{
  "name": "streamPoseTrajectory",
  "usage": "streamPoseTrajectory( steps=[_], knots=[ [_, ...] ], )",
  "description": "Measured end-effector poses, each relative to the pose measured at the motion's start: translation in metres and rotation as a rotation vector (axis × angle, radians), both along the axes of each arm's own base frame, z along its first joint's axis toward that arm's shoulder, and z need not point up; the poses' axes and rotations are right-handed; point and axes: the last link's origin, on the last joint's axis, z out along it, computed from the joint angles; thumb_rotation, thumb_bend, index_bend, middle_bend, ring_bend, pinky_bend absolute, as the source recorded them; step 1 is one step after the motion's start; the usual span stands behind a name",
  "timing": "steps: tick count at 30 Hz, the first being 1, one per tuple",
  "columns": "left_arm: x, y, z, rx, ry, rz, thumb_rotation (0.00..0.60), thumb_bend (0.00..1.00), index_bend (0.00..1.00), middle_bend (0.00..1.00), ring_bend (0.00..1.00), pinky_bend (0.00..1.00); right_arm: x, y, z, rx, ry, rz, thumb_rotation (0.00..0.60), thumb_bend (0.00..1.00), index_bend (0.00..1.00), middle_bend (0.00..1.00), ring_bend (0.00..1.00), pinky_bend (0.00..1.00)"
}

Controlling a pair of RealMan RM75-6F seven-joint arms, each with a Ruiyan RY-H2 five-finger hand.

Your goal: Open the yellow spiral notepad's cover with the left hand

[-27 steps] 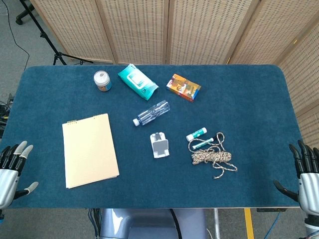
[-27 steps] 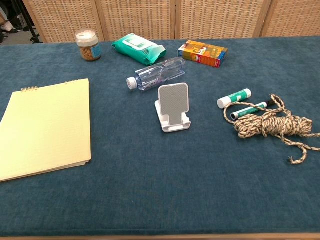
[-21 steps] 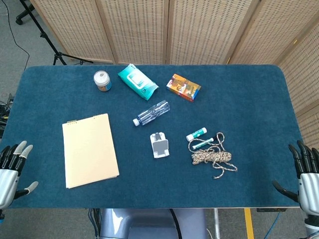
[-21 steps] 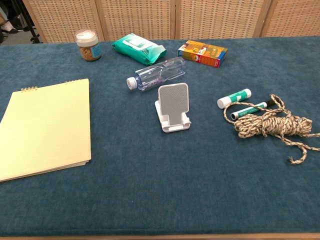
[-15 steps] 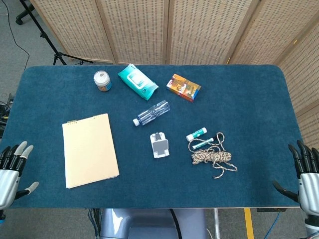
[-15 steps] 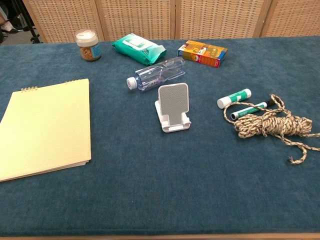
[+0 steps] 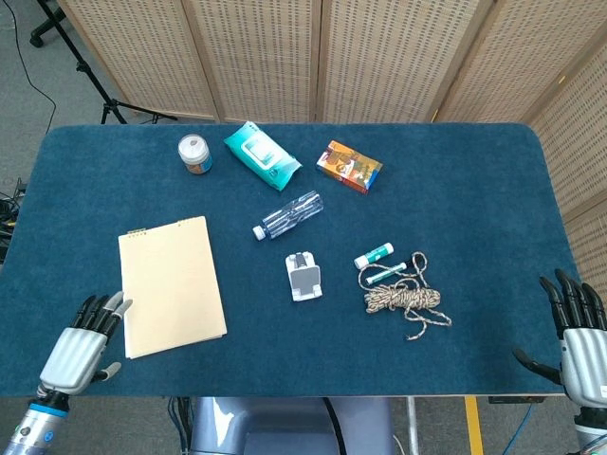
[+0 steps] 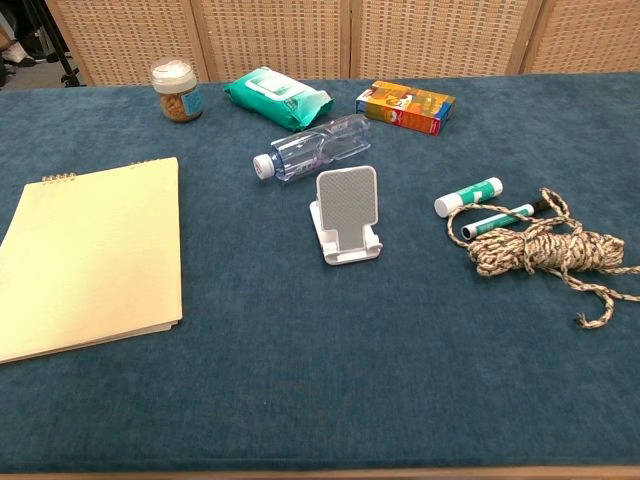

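Yellow spiral notepad (image 7: 172, 285): flat, cover closed, spiral toward the far edge, lying near the front-left corner of the blue table (image 7: 474, 190). Left hand (image 7: 80, 347): over the front edge just beside the notepad's near-left corner, fingers spread and holding nothing. Right hand (image 7: 577, 344): at the front-right corner, fingers likewise apart and empty, well apart from the rope coil (image 7: 406, 301).
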Motion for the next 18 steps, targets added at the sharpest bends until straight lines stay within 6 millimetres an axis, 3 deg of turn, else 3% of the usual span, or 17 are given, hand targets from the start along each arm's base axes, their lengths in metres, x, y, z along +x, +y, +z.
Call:
streamPoseTrajectory(
  steps=[5, 11, 18],
  knots=[
    [-0.005, 0.001, -0.019, -0.029, 0.014, -0.016, 0.6, 0.23, 0.1, 0.0, 0.0, 0.0, 0.0, 0.0, 0.001, 0.0, -0.011, 0.0, 0.6, 0.0, 0.0, 0.0, 0.0, 0.0],
    [-0.01, 0.002, -0.028, -0.039, 0.016, -0.013, 0.6, 0.29, 0.23, 0.0, 0.0, 0.0, 0.0, 0.0, 0.001, 0.001, -0.018, -0.002, 0.6, 0.0, 0.0, 0.0, 0.0, 0.0],
    [-0.014, 0.002, -0.031, -0.043, 0.01, 0.009, 0.6, 0.3, 0.28, 0.0, 0.0, 0.0, 0.001, 0.0, 0.001, 0.006, -0.023, -0.003, 0.6, 0.0, 0.0, 0.0, 0.0, 0.0]
  ],
)
